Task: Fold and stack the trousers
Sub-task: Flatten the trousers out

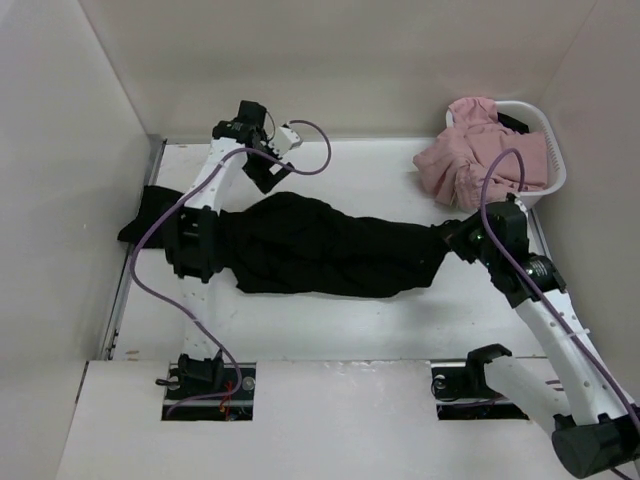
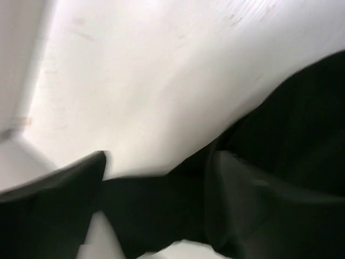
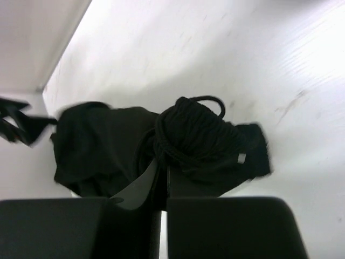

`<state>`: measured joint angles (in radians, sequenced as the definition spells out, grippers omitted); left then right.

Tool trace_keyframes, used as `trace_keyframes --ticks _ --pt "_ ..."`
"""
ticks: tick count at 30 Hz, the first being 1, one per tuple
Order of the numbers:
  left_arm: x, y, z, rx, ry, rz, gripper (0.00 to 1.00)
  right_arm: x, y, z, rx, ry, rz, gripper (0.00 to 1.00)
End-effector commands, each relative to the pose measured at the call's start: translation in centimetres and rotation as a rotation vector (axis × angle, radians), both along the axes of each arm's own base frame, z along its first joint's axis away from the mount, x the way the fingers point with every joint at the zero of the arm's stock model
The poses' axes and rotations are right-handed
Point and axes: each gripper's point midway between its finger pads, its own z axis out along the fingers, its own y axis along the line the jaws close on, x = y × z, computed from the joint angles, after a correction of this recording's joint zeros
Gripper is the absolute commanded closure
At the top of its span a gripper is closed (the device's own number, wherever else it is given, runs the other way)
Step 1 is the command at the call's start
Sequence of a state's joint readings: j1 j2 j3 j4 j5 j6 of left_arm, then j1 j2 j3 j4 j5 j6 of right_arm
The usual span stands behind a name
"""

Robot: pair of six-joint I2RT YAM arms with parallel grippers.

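A pair of black trousers (image 1: pixel 320 250) lies stretched across the table from left to right. My right gripper (image 1: pixel 455 238) is shut on its bunched right end; in the right wrist view (image 3: pixel 161 170) the jaws pinch the black cloth (image 3: pixel 205 140) just below a looped drawstring. My left gripper (image 1: pixel 268 178) hangs over the far edge of the trousers at the upper left. In the blurred left wrist view it (image 2: pixel 156 181) is open, with its fingers (image 2: pixel 59 199) wide apart and black cloth (image 2: pixel 156 210) between and below them.
A white basket (image 1: pixel 553 160) at the back right holds pink garments (image 1: pixel 475 150) that spill over its rim. A flap of black cloth (image 1: pixel 145 218) lies at the table's left edge beside the left arm. Walls close in on the left, back and right.
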<state>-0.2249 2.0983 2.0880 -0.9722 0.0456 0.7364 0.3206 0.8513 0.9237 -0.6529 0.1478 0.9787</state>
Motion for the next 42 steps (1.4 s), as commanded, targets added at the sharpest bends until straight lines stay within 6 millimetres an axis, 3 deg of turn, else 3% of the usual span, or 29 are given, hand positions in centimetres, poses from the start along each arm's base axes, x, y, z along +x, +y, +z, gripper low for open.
trace_keyframes --ticks 1,2,4,6,8,11,14,16,20,24,25,28,29,32,34,36,39,41,42 --pt "-1.7 -0.5 9.3 -0.274 -0.108 0.098 0.00 1.5 -0.7 1.1 0.007 -0.089 0.040 1.00" --pt "-3.1 -0.1 10.0 -0.308 -0.096 0.104 0.00 1.5 -0.9 0.3 0.006 -0.074 0.039 1.00" --pt "-6.2 2.0 9.6 -0.310 -0.060 0.136 0.00 1.3 -1.1 -1.1 0.001 -0.045 0.038 1.00" --pt "-9.7 3.7 7.8 -0.287 -0.015 0.160 0.00 1.1 -1.2 -2.4 -0.004 -0.027 0.033 1.00" --pt "-13.3 3.9 5.3 -0.288 0.044 0.174 0.00 1.0 -1.2 -3.3 0.002 -0.018 0.027 1.00" --pt "-18.3 0.3 1.1 -0.292 0.153 0.109 0.00 0.7 -1.3 -4.3 0.003 -0.004 0.022 1.00" --pt "-20.5 -2.5 -1.9 -0.322 0.223 0.101 0.00 0.4 -1.4 -4.7 0.004 -0.001 0.018 1.00" --pt "-21.0 -2.7 -3.7 -0.305 0.245 0.112 0.01 0.2 -1.4 -4.6 0.005 -0.007 0.016 1.00" --pt "-19.1 -2.2 -6.4 -0.293 0.222 0.180 0.17 -0.1 -1.6 -4.6 0.010 -0.012 0.009 1.00" --pt "-17.0 -4.6 -7.1 -0.326 0.222 0.184 0.33 -0.3 -1.7 -5.3 0.008 0.003 0.002 1.00" --pt "-16.7 -5.0 -7.3 -0.328 0.222 0.181 0.41 -0.4 -1.7 -5.4 0.007 0.004 0.001 1.00" --pt "-15.5 -5.5 -7.1 -0.340 0.192 0.196 0.87 -0.5 -2.1 -6.0 -0.002 0.012 -0.005 1.00" --pt "-15.1 -5.2 -6.8 -0.341 0.176 0.209 0.93 -0.4 -2.3 -6.0 -0.007 0.010 -0.011 1.00" --pt "-12.5 -3.2 -3.4 -0.324 0.042 0.217 1.00 0.8 -3.1 -5.1 -0.028 -0.008 -0.019 1.00" --pt "-9.2 0.1 1.5 -0.288 -0.132 0.230 1.00 2.6 -3.0 -2.9 -0.049 -0.054 0.007 1.00" --pt "-6.0 4.1 7.7 -0.212 -0.324 0.236 1.00 5.1 -2.7 1.2 -0.086 -0.130 0.044 1.00" --pt "-3.3 10.3 17.2 -0.078 -0.569 0.255 1.00 8.5 -3.2 9.4 -0.152 -0.288 0.059 1.00" --pt "-3.0 13.6 21.4 0.022 -0.662 0.252 1.00 9.6 -3.5 14.4 -0.173 -0.384 0.052 1.00" --pt "-3.3 14.8 22.5 0.083 -0.680 0.235 1.00 9.8 -3.4 16.2 -0.174 -0.420 0.057 1.00"
